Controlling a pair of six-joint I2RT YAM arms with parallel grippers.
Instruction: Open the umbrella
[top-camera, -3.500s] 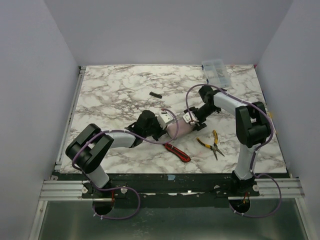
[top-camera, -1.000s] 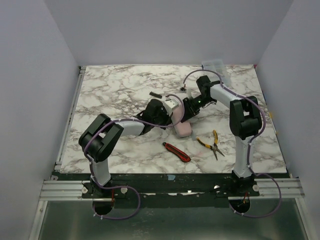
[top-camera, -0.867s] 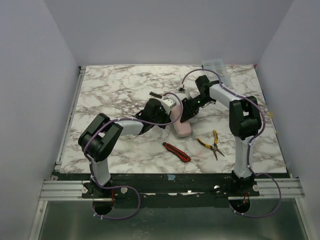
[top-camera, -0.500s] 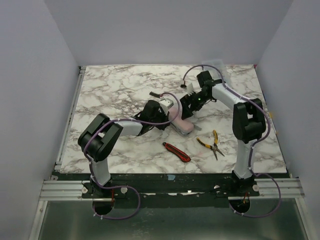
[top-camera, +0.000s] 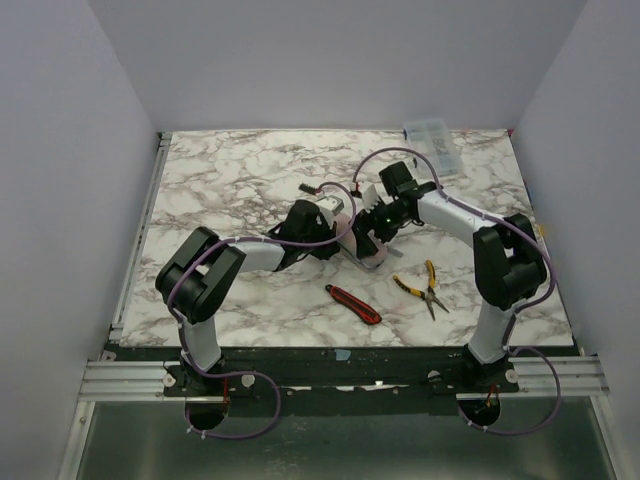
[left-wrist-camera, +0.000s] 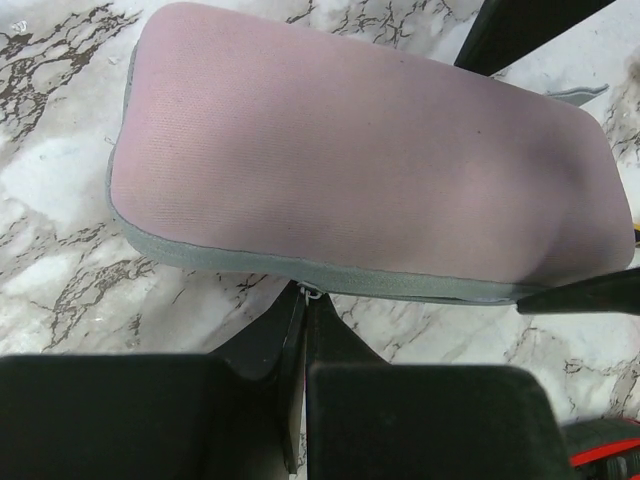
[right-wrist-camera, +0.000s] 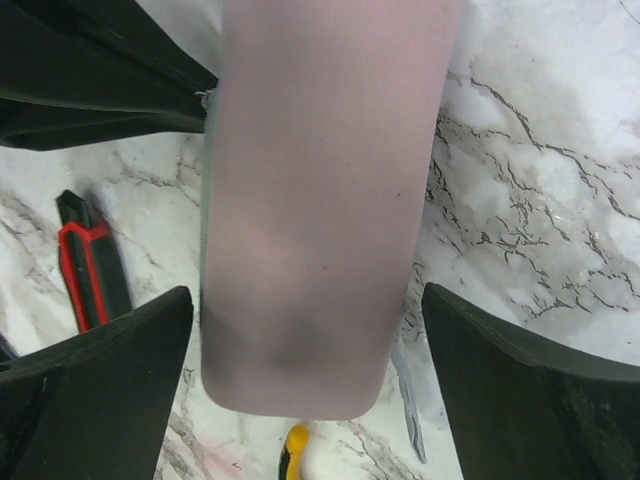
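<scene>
1. Umbrella (left-wrist-camera: 360, 170): folded, a pale pinkish-lavender bundle with grey edging along one long side. It lies flat near the middle of the marble table (top-camera: 220, 190).
2. Left gripper (left-wrist-camera: 303, 300): the fingers are pressed together, with their tips right at the grey edging, where a small metal tab shows. I cannot tell whether the tab is pinched between them.
3. Right gripper (right-wrist-camera: 305, 300): the jaws are spread wide, one finger on each side of the umbrella's end. There is a clear strip of marble on one side and only a narrow gap on the other.
4. Left arm (top-camera: 250, 255) and right arm (top-camera: 450, 212): both reach in over the umbrella. Seen from above, their wrists cover most of it and only its near end and parts between the grippers show.
5. Red utility knife (top-camera: 355, 305): on the marble, on the arm-base side of the umbrella, near it but apart.
6. Pliers with yellow handles (top-camera: 425, 287): to the right of the knife and apart from the umbrella.
7. Thin pale strip (right-wrist-camera: 410, 395): flat on the marble just beside the umbrella's end. I cannot tell what it is.
8. Small black object (top-camera: 310, 187): beyond the left gripper, too small to identify.
9. Clear plastic box (top-camera: 432, 143): at the far right of the table, well apart from everything else.
</scene>
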